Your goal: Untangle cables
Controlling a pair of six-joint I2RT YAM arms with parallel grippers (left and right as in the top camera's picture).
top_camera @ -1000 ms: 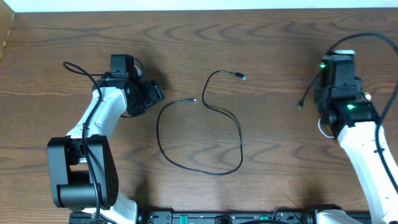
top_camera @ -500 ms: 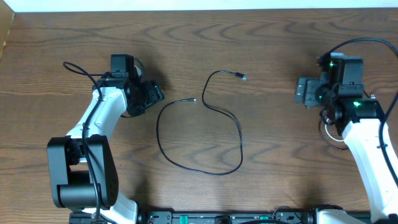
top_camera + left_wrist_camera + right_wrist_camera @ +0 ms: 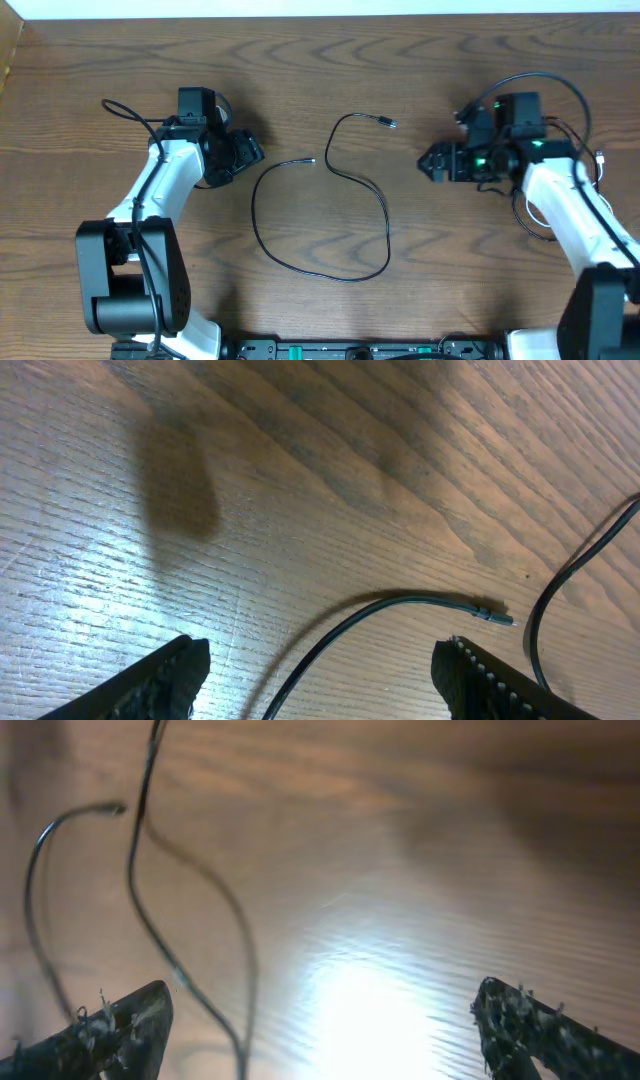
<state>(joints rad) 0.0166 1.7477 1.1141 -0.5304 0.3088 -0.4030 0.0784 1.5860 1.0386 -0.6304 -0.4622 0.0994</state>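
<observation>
Single thin black cable (image 3: 252, 212) lies flat mid-table, one wide open loop, no knot or crossing visible. Left plug end (image 3: 313, 160) stops just beside the strand rising to the upper plug end (image 3: 390, 123); cannot tell if they touch. Table (image 3: 450, 300) is bare wood

Judgement on handling: very light, limp, thin, so it should drag and slide on the wood rather than lift cleanly, and the rest will trail after whatever gets pulled. A mid-span pinch is likely to slip. The better hold is just behind a plug, where it looks stiffer and thicker. It lies flush, so the fingers need to reach right down to the surface

Left gripper (image 3: 250, 155) sits near the left plug end, jaws apart and holding nothing; in the left wrist view that end lies on the wood ahead of the fingers. Right gripper (image 3: 430, 163) points toward the upper plug end from the right, near but apart, jaws spread wide and empty

Thin loops by the right arm's base: too small to tell what they are
</observation>
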